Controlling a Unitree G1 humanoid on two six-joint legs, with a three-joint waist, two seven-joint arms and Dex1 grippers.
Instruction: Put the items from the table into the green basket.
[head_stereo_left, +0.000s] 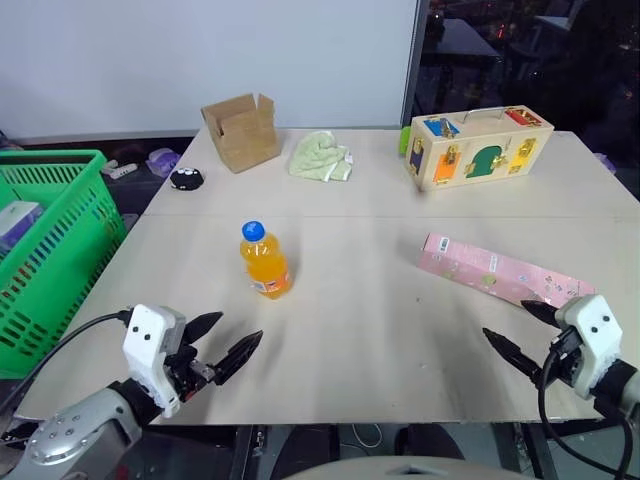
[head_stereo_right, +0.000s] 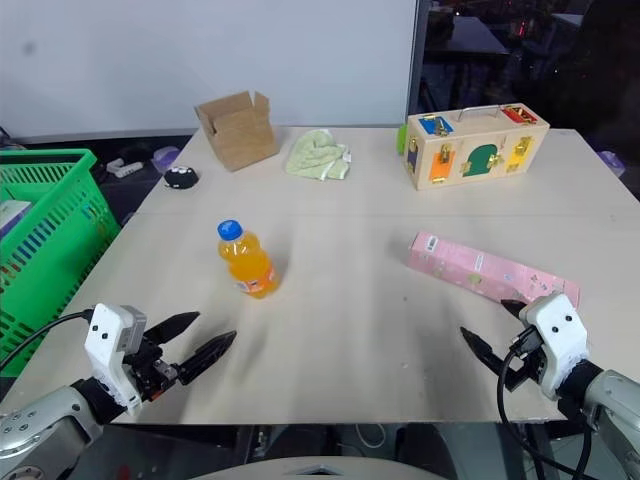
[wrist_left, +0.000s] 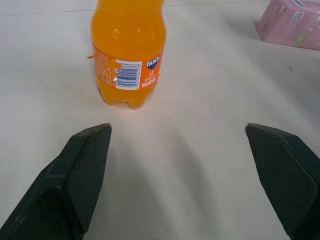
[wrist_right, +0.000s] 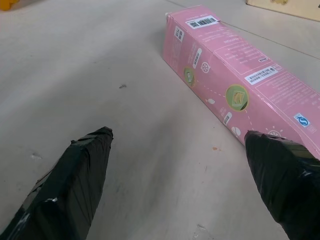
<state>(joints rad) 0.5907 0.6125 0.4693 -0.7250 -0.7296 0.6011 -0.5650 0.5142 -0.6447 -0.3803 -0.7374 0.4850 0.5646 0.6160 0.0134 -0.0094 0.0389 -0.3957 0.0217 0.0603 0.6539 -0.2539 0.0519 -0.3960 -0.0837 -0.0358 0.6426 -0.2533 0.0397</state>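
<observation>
A small orange-drink bottle (head_stereo_left: 264, 262) with a blue cap stands upright on the pale table (head_stereo_left: 370, 330), left of centre. My left gripper (head_stereo_left: 237, 332) is open near the front edge, a short way in front of the bottle (wrist_left: 128, 55) and empty. A long flat pink patterned box (head_stereo_left: 505, 272) lies on the right side. My right gripper (head_stereo_left: 508, 320) is open just in front of the box (wrist_right: 235, 75), with one finger close beside its long edge and nothing held. The green basket (head_stereo_left: 60, 260) stands off the table's left side, its rim above table height.
Along the far edge sit an open cardboard box (head_stereo_left: 241, 130), a crumpled pale green cloth (head_stereo_left: 320, 157) and a wooden latch box (head_stereo_left: 478, 146). A small black object (head_stereo_left: 186, 179) lies at the far left. A pale packet (head_stereo_left: 15, 225) is inside the basket.
</observation>
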